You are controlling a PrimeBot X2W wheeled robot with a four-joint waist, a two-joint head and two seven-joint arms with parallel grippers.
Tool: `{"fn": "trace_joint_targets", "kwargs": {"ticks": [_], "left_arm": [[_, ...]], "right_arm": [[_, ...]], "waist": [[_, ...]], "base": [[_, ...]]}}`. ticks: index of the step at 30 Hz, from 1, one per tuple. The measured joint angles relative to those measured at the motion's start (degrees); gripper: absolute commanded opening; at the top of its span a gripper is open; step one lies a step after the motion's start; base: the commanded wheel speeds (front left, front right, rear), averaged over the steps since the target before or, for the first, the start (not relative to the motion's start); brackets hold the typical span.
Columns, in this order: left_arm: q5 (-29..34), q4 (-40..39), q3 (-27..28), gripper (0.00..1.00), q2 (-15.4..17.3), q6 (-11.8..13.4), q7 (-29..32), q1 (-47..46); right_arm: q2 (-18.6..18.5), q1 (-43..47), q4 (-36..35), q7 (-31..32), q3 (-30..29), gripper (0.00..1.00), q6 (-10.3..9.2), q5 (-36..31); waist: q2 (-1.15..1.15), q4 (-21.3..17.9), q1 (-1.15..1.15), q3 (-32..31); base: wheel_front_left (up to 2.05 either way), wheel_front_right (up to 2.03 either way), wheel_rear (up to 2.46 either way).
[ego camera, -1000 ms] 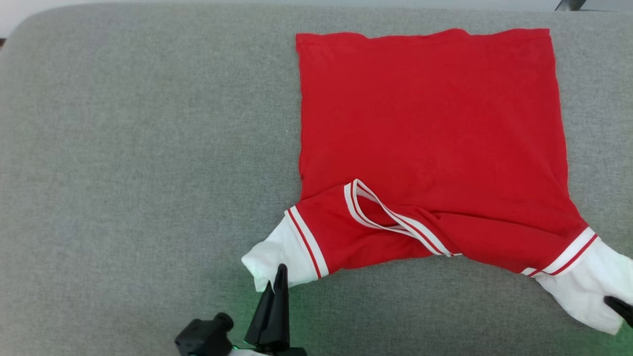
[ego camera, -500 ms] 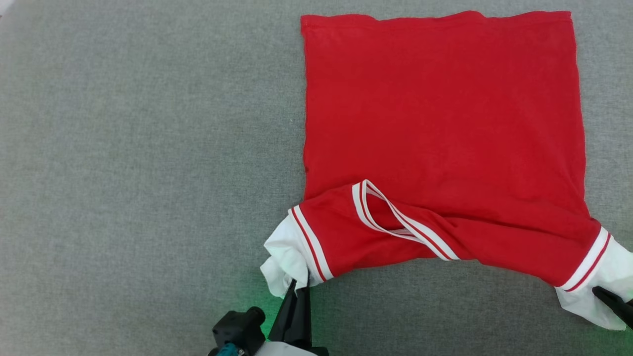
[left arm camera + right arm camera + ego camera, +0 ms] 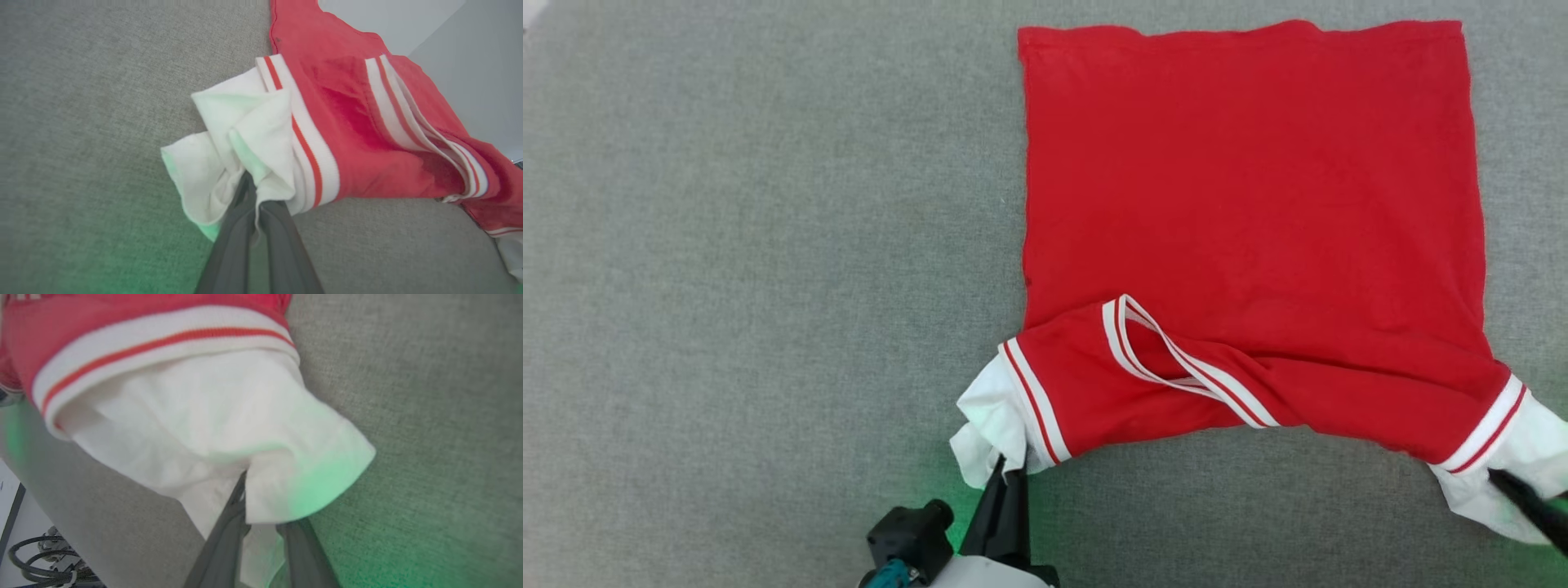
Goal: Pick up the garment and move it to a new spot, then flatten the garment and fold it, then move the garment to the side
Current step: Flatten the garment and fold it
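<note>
I read this as the flattening step: the garment lies spread on the grey worktop, right of centre, with its hem on the far side and its shoulders toward me. The plain red side faces up, so I see no lettering. My left pincer is clenched on the crumpled edge of the left sleeve, and the wrist view shows the white cloth gathered into soft folds around the closed tips. My right pincer is at the right sleeve. Its fingers stand a little apart with the sleeve's edge draped between them, and I cannot tell whether they actually bite the cloth. The body panel is a smooth, nearly square sheet of thin knit. The shoulder band is not flat: it bows inward along the near edge, and the striped neckline trim lies twisted into a slanted loop. As I judge it, the next move calls for a firm hold on both sleeves, then an even pull outward and toward me to take out that slack. The jersey is limp and the worktop's coarse weave looks grippy, so a one-sided tug would probably skew the whole piece.
</note>
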Motion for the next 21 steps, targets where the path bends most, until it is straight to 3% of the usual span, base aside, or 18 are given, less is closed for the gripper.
{"fn": "trace_joint_targets", "kwargs": {"ticks": [3,11,15,21], "left_arm": [[0.03,-0.05,0.83,0.00,0.01,-0.53,0.00,0.53],[0.70,-1.11,1.76,0.00,0.02,-1.72,0.00,1.87],[0.99,-1.64,0.36,0.00,0.03,-1.90,0.00,1.66],[0.97,-2.65,-3.14,0.00,0.04,-1.36,0.00,-0.39]], "right_arm": [[-2.16,-0.03,-2.15,-1.21,-0.01,1.00,-0.20,-0.49],[-13.71,0.09,-9.22,-2.70,-3.07,1.00,-0.35,4.50],[-15.02,-3.19,-8.15,-1.11,-6.71,1.00,-0.35,5.38],[-13.41,-13.30,-3.55,8.68,-11.50,1.00,-0.35,5.08]], "waist": [[0.00,-0.20,0.00,-0.93],[0.00,-0.31,0.00,-2.80],[0.00,0.50,0.00,-2.38],[0.00,2.62,0.00,-0.70]], "base": [[0.00,0.00,0.00],[0.00,0.00,0.00],[0.00,0.00,0.00],[0.00,0.00,0.00]]}}
